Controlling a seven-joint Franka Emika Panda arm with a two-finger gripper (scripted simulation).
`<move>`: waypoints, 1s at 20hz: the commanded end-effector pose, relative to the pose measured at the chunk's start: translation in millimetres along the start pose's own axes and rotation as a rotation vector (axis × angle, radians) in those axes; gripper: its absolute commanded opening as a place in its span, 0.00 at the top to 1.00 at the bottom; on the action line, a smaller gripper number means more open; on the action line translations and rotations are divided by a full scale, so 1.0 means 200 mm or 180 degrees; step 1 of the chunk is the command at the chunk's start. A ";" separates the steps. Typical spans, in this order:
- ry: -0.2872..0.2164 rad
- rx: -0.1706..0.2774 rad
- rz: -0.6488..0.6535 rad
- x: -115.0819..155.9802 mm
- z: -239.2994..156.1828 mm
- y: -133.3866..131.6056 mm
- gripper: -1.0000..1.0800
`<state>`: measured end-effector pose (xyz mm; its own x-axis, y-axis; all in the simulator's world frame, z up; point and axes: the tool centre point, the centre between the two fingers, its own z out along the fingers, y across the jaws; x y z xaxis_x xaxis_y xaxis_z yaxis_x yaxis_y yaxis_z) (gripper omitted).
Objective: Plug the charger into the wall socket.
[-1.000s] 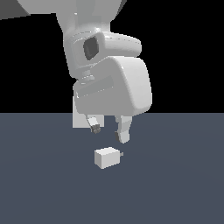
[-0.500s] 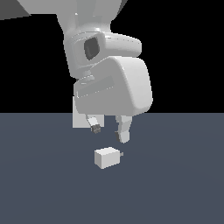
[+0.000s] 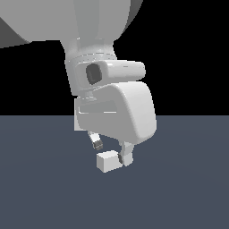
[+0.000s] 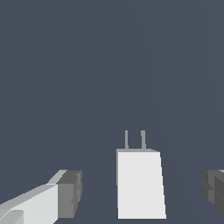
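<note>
We have the gripper [image 4: 139, 192] open w/ pads either side of the charger [image 4: 140, 183], not yet touching; it lies on the surface [image 3: 44, 192], long axis w/ prongs at 12 o'clock in wrist view; socket partly visible behind the gripper.

pincer [image 3: 110, 150] lowered — fingers now flank charger [image 3: 107, 161] | jaws apart — no contact

flat, even simulator light; sharp renders, no cast shadows, black backdrop.
</note>
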<state>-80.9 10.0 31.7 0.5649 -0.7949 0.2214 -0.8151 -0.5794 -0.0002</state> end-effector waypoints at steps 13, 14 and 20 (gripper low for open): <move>-0.0002 0.0001 -0.0003 -0.02 0.10 0.00 1.00; -0.0002 0.0001 -0.0003 -0.02 0.10 0.00 1.00; -0.0001 0.0005 -0.0014 -0.02 0.10 0.00 1.00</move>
<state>-80.5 10.3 12.0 0.5669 -0.7936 0.2210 -0.8136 -0.5814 -0.0007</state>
